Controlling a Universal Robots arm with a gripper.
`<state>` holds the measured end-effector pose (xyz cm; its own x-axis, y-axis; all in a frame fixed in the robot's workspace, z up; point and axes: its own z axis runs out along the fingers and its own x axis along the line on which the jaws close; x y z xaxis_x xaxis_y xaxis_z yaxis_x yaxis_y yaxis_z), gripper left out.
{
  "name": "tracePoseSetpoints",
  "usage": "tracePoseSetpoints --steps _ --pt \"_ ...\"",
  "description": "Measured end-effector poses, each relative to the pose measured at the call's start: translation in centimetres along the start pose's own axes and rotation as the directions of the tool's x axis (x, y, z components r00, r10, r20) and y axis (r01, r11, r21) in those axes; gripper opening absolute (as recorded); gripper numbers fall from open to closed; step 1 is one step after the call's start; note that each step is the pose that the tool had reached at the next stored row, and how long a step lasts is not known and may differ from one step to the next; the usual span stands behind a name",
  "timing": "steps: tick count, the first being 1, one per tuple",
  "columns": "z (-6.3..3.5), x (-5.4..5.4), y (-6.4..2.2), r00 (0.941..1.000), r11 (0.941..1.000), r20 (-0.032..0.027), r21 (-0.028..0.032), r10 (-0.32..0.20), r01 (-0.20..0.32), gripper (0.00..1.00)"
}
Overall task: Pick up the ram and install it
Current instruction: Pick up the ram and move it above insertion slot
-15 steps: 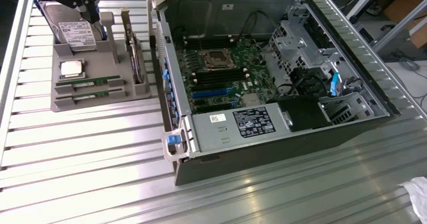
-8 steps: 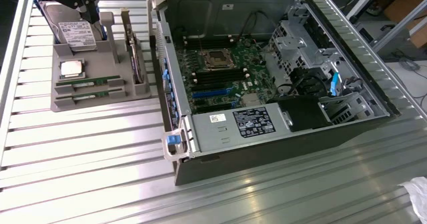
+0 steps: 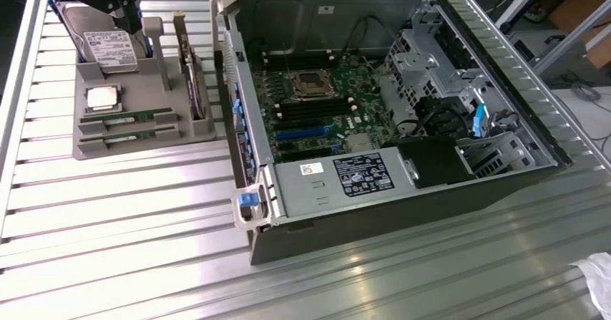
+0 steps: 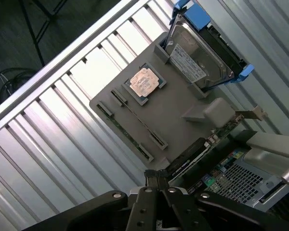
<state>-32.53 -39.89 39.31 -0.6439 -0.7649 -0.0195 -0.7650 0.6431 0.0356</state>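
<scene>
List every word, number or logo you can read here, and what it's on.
Nothing can be read well enough to quote.
White label on the hard drive: print too small.
Black label on the power supply: too small.
Small white sticker beside it: too small.
Stickers on the two ram sticks: too small.

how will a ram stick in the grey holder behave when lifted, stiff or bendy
Probably stiff and light: the ram is a thin green board. It sits on edge in the grey holder, so a grip off-centre could tilt it.
</scene>
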Motion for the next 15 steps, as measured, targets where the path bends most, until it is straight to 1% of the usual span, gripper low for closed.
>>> tracePoseSetpoints --steps 3,7,11,15 --pt "0.0 0.0 0.0 0.9993 0.9993 -0.0016 -0.0005 -0.036 0.036 0.11" --pt "0.0 0.0 0.0 0.9981 0.9981 -0.0027 -0.0008 -0.062 0.062 0.11" --pt "0.0 0.0 0.0 0.9953 0.9953 -0.0044 -0.0013 -0.097 0.097 0.11" --pt "0.0 0.0 0.0 0.9903 0.9903 -0.006 -0.0021 -0.139 0.139 0.11"
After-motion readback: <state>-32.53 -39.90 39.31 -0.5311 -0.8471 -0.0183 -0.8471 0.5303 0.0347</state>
